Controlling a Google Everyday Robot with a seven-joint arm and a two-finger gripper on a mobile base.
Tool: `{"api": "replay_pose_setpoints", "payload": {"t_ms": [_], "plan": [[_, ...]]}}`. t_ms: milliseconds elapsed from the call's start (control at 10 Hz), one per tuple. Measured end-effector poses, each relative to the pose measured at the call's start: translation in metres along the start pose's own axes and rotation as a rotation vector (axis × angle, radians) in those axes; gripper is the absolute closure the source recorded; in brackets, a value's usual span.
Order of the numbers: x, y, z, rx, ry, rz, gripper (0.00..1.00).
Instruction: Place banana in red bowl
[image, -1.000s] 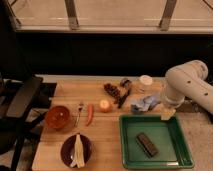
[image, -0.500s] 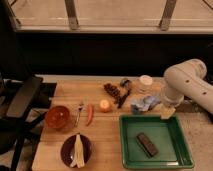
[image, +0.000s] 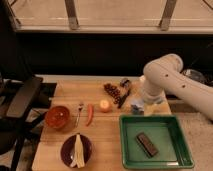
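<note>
The banana (image: 77, 149) is pale cream-yellow and lies in long strips on a dark purple dish (image: 67, 154) at the table's front left. Just behind the dish, near the left edge, stands the glossy red bowl (image: 57, 116), which looks empty. My white arm reaches in from the right. The gripper (image: 138, 107) hangs well above the table's right-middle, just behind the green tray (image: 156, 159) and beside a small bluish item. It is far from the banana and the bowl.
A red chili pepper (image: 90, 114), a fork (image: 79, 111) and a small orange fruit (image: 104, 105) lie mid-table. Dark grapes (image: 114, 92) and a small can (image: 124, 82) sit further back. The green tray holds a dark bar (image: 146, 144). A black chair (image: 22, 100) stands at the left.
My arm has shifted a little to the left, over the back right of the table. Nothing on the table has moved.
</note>
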Motion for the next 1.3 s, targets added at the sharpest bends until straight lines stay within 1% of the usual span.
{"api": "replay_pose_setpoints", "payload": {"t_ms": [100,200,400,500,600,700,800,900,1000,1100,1300], "plan": [[-0.022,-0.004,0.0,0.0,-0.037,-0.069,0.35],[-0.051,-0.004,0.0,-0.012,-0.088,-0.177,0.35],[-0.092,0.004,-0.003,-0.018,-0.15,-0.352,0.35],[-0.104,0.007,-0.004,-0.02,-0.167,-0.406,0.35],[-0.111,0.008,-0.006,-0.018,-0.177,-0.435,0.35],[-0.11,0.008,-0.006,-0.017,-0.176,-0.434,0.35],[-0.108,0.008,-0.006,-0.019,-0.167,-0.433,0.35],[-0.109,0.007,-0.006,-0.025,-0.159,-0.459,0.35],[-0.114,0.004,-0.004,-0.03,-0.152,-0.504,0.35],[-0.123,0.0,-0.001,-0.043,-0.148,-0.549,0.35],[-0.163,-0.014,0.012,-0.062,-0.156,-0.672,0.35]]}}
